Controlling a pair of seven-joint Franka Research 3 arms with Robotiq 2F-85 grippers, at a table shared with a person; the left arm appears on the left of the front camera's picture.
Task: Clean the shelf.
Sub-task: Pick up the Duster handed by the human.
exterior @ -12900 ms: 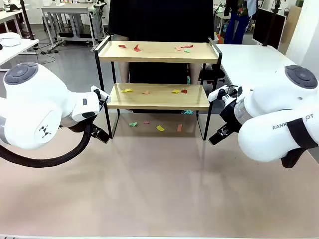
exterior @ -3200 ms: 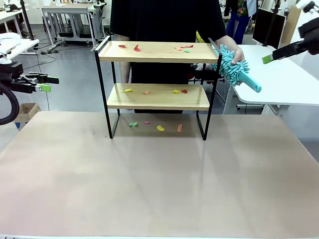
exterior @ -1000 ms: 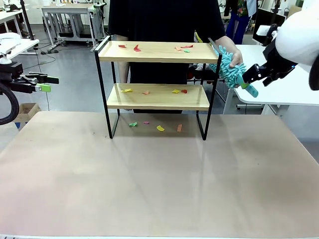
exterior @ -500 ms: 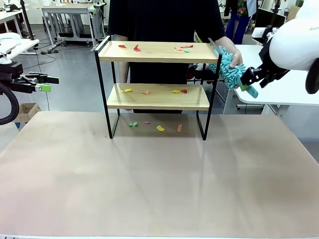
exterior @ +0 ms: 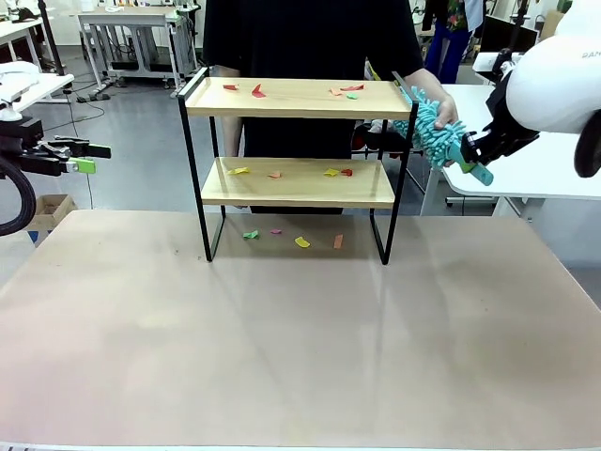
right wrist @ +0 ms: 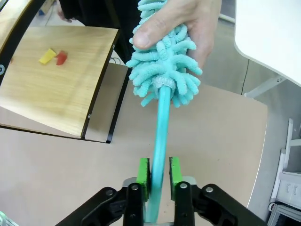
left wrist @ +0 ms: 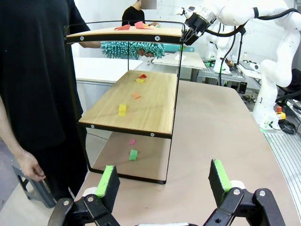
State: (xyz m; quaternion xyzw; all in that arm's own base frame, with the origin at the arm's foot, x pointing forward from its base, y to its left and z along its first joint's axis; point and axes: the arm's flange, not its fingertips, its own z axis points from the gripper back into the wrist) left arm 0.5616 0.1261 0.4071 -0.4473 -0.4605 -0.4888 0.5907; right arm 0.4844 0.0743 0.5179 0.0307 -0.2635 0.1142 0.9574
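Observation:
The shelf stands at the table's far middle, with coloured paper scraps on both boards and on the table beneath. A person's hand holds the fluffy head of a teal duster beside the shelf's right end. My right gripper is closing on the duster's handle. In the right wrist view its green pads stand on either side of the handle while the hand still grips the head. My left gripper hovers open at the far left, off the table; the left wrist view shows it empty, facing the shelf end-on.
Scraps lie on the table under the shelf. A white table stands behind my right arm. The person stands right behind the shelf. In front of the shelf the table is wide and bare.
My right gripper, open around the duster's handle a second ago, is closing on it. The person's hand still holds the head. The left arm is still now.

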